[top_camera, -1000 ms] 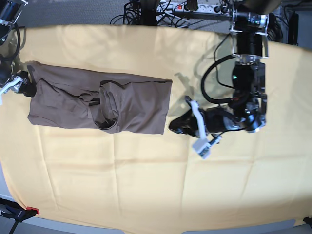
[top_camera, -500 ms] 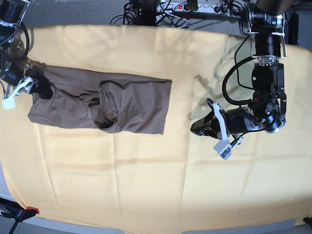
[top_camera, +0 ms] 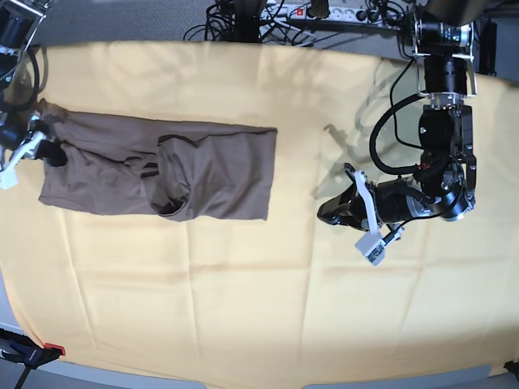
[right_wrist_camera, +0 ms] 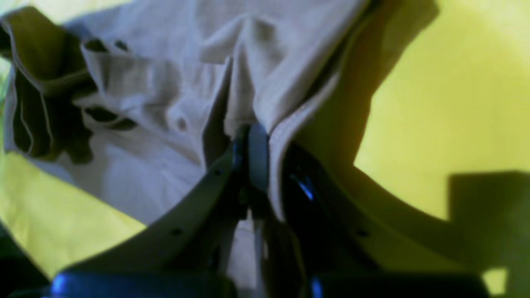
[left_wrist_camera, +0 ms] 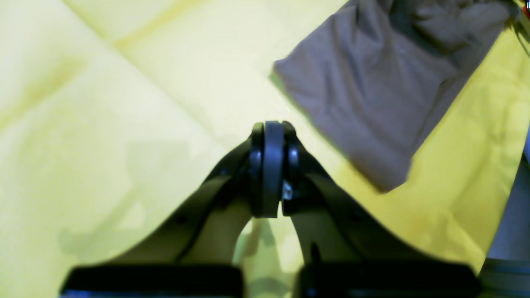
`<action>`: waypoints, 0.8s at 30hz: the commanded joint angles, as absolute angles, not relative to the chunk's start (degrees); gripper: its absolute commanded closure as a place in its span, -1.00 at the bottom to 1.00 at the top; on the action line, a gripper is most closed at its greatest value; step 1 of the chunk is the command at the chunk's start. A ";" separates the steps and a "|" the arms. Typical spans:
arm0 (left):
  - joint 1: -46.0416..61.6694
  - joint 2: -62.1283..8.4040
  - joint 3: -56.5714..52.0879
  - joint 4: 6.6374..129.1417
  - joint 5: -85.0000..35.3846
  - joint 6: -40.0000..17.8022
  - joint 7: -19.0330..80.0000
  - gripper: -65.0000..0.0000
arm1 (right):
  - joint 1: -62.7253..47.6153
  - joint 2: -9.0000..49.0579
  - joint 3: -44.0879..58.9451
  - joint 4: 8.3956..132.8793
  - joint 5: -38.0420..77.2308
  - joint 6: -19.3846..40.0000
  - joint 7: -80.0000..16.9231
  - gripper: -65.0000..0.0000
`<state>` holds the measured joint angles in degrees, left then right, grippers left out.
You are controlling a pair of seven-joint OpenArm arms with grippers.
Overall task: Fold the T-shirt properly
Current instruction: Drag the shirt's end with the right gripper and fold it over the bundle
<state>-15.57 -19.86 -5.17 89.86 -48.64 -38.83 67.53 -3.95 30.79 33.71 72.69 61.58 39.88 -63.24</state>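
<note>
A pale yellow cloth is covering the counter almost from edge to edge, its fold creases crossing the middle. Beyond the far edge, a tangle of black cables and a power strip are lying on grey floor, and a red-tipped clamp is gripping the counter at the near-left corner. Only the T-shirt is lying on the open cloth between the two arms.

The T-shirt is lying as a long, half-folded taupe band toward the far-left corner of the counter, with a sleeve bunched and wrinkled near its middle. The right end effector is working at the shirt's left end; in the right wrist view its jaws are pressed together on a ridge of T-shirt fabric, which is puckering upward into the right end effector. The left end effector is hanging over bare yellow cloth toward the right edge, well apart from the shirt, its jaws closed on nothing; the left wrist view is showing the left end effector with its tips together and the T-shirt corner ahead.

Compared with half a second ago, the shirt is sitting slightly farther left, its right edge drawn back and its left end pulled out flatter. The left arm has shifted to the right.
</note>
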 commanded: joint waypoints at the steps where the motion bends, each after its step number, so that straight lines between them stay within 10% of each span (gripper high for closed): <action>1: -16.84 -21.06 -5.39 90.91 -49.67 -38.98 66.28 1.00 | -3.25 33.32 34.54 73.52 61.98 40.00 -62.13 1.00; 12: -16.67 -23.05 -5.39 90.91 -49.82 -38.96 66.24 1.00 | -3.38 39.33 34.83 83.50 59.24 39.38 -62.57 1.00; 24: -15.99 -23.03 -5.39 90.89 -49.65 -38.98 66.24 1.00 | -6.17 32.01 34.92 110.10 63.77 34.13 -67.77 1.00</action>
<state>-14.72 -22.41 -5.17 89.91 -48.47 -38.85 67.35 -6.87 30.74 34.35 109.51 62.94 34.11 -68.86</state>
